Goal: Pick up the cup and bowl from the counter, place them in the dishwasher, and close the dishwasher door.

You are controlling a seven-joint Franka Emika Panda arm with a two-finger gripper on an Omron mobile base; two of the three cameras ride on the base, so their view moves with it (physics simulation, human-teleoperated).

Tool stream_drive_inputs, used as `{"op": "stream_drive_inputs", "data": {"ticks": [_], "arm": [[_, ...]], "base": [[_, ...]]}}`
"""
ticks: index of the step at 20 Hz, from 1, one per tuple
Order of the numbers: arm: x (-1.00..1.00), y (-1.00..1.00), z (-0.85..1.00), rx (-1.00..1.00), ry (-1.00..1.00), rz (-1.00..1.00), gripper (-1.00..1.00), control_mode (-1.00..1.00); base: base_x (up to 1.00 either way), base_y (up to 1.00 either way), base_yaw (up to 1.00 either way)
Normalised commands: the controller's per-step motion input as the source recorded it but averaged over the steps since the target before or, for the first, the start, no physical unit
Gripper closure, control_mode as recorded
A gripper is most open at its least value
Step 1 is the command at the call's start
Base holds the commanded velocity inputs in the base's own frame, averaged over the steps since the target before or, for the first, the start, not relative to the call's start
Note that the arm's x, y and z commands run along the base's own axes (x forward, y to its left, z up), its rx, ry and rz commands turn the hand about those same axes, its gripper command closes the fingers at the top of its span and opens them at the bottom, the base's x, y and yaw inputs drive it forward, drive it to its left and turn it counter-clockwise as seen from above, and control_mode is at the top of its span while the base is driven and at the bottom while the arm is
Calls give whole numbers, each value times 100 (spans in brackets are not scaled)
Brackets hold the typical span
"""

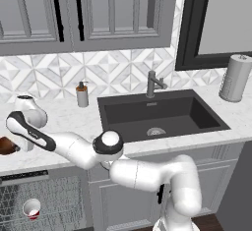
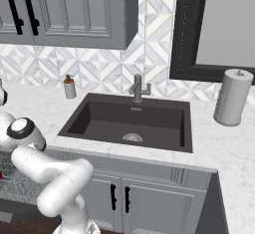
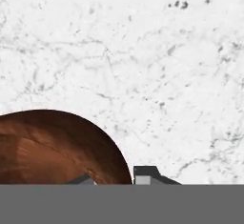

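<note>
Left base view has the bowl [image 1: 6,146] at the far left edge of the frame, sitting on the marble table [image 1: 69,117], with the robot's hand reaching over it. At lower left, the cup [image 1: 31,208] already lies in the wire rack of the open dishwasher [image 1: 44,203], so the bowl looks like the piece now being picked up.

Moving right across that view, a soap dispenser [image 1: 82,95] stands left of the dark sink [image 1: 157,114], with a faucet [image 1: 153,83] behind the sink and a paper towel roll [image 1: 236,77] at upper right. All are well away from the bowl.

Hand view puts the bowl at lower left, its rim curving down toward the bottom centre. One of the fingers [image 3: 145,174] sits just outside that rim and the other seems to rise inside it, so they appear to straddle the wall. I cannot tell whether they are actually pinching it.

To do this well, I would let them settle firmly on the rim before any lift. Raise it straight up first, since a thin edge grip on a shallow bowl may let it tip. Keep it level, then swing low toward the rack beside the cup.
</note>
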Motion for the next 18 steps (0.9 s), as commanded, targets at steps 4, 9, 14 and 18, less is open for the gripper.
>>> {"op": "stream_drive_inputs", "data": {"ticks": [4,9,14,18], "arm": [[-24,-96,0,12,-13,-37,100,-100],[-41,-85,-36,17,-11,-41,100,-100],[-72,-58,-98,38,-21,-37,100,-100],[-76,-34,-100,64,-34,-31,100,-100]], "base": [[0,0,0],[0,0,0],[0,0,0],[0,0,0]]}}
